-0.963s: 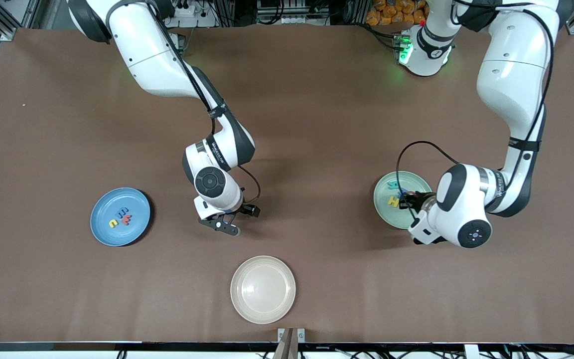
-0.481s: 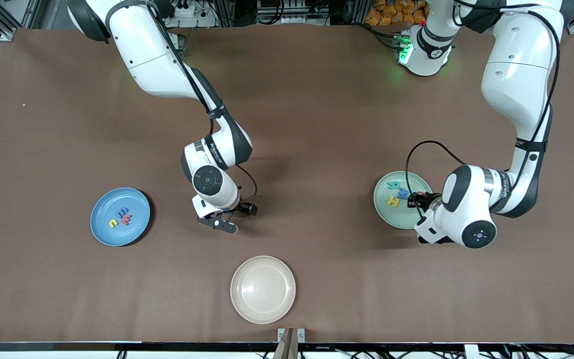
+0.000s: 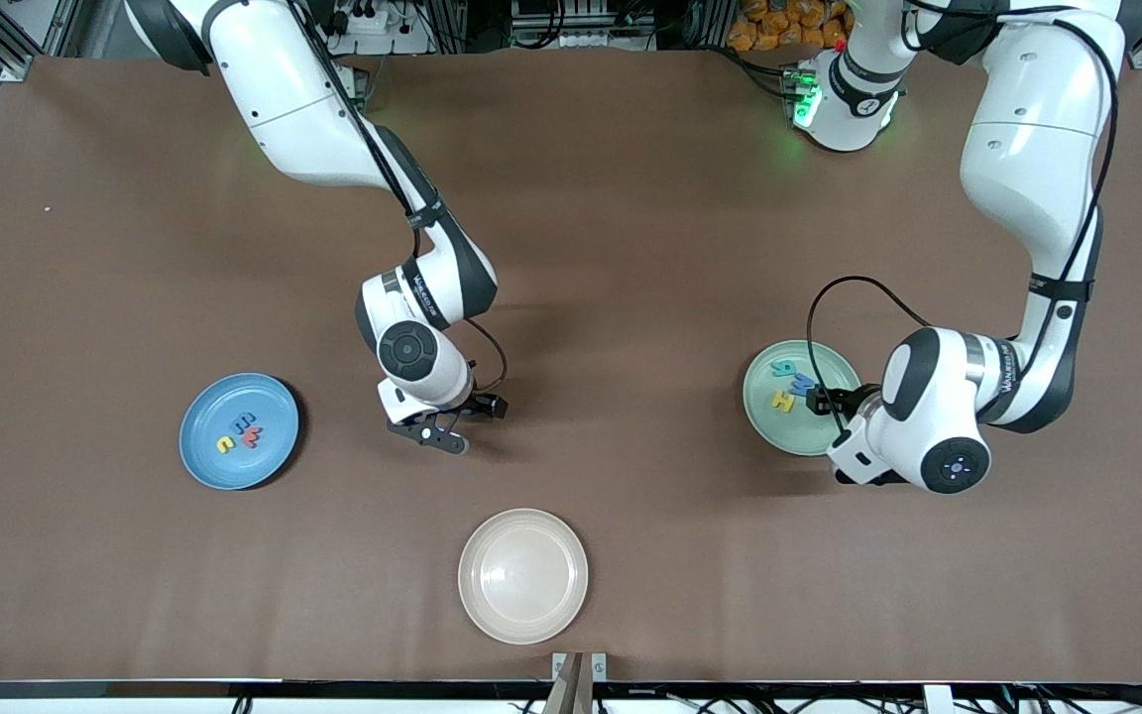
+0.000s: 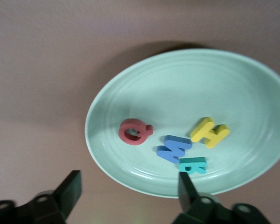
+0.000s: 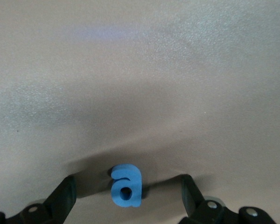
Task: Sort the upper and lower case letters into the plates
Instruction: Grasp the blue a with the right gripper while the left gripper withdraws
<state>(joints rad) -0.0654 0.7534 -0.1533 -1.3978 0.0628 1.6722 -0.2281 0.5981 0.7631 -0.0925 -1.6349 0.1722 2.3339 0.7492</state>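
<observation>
I've got the left gripper (image 4: 126,198) hanging spread wide over the rim of the pale mint green round plastic plate (image 4: 130,88), nothing between its fingers; just ahead of them in the dish lies a red foam Q (image 4: 134,131), and past it a blue foam N (image 4: 174,148), a teal foam R (image 4: 194,165) and a yellow foam H (image 4: 209,132), all capitals, all flat and matte against the glossy ringed plastic. My right gripper (image 5: 126,198) is also spread and holding nothing, low over the bare brown table cloth (image 3: 630,248), with a small blue lower-case foam a (image 5: 126,185) lying flat between its fingers, not yet pinched. Off toward the right arm's end of the table sits the sky blue round plate (image 3: 274,451) with a few little letters (image 3: 240,431) in it; I can't read them from here. A cream-white plate (image 3: 561,605) sits unused, near the front camera. As I judge it, the capitals are done and the a is the last one out. Next I need to drop straight down, close gently on that soft thin foam, lift, and carry it over to the blue plate.
</observation>
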